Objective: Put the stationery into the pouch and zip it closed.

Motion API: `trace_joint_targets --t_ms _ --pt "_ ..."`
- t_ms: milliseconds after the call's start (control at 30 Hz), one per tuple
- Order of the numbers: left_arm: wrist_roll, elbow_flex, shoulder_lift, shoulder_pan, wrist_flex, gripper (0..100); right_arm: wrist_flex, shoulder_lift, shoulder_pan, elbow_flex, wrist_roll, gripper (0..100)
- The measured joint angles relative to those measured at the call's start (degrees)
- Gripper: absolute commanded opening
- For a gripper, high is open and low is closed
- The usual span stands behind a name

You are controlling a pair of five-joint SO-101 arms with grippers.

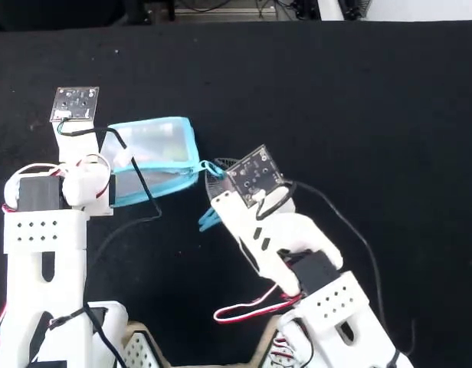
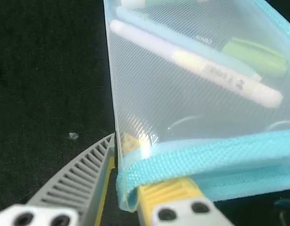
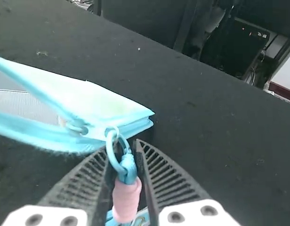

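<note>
pouch: the pouch (image 1: 152,153) is held above the table (image 1: 358,100) between your two arms, with pens (image 2: 197,66) visible inside through the clear side.
left pincer: your left pincer (image 2: 120,155) is clenched on one corner of the pouch, with the teal hem squeezed between the pads.
right pincer: your right pincer (image 3: 126,143) is clamped on the zipper pull (image 3: 126,188) at the opposite end of the pouch. The slider (image 3: 111,134) sits just past the tips.
step: looks like the zipping stage to me. I can't tell how much of the zip is actually shut.
how to do it: use the left grip as your anchor and draw the pull straight along the pouch's zipper edge, low and slow, so the tape stays taut.
watch out: that pull is skinny and could probably slip free. If the pouch bunches up, I'd guess the slider jams.
</note>
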Motion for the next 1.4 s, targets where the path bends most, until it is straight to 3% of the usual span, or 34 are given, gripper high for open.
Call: trace_joint_targets --t_ms 133,333,733,933,1133,1400 --pt "0.00 -3.25 0.97 0.00 1.93 4 5.89 0.00 0.00 -5.54 0.00 1.1" --pt "0.09 -12.13 1.14 0.00 7.82 16 11.52 0.09 0.09 -11.25 0.00 1.1" --pt "0.09 -21.80 1.05 -0.44 9.93 17 11.60 16.79 0.35 -25.58 2.73 1.1" --pt "0.18 -24.00 1.05 -4.66 10.64 17 11.60 25.49 0.35 -34.73 2.90 1.1" --pt "0.18 -31.56 1.05 -9.05 17.58 17 11.60 36.04 0.62 -43.16 2.81 1.1" --pt "-5.54 -24.53 -5.71 -9.23 18.64 17 12.40 38.77 0.62 -45.71 2.90 1.1"
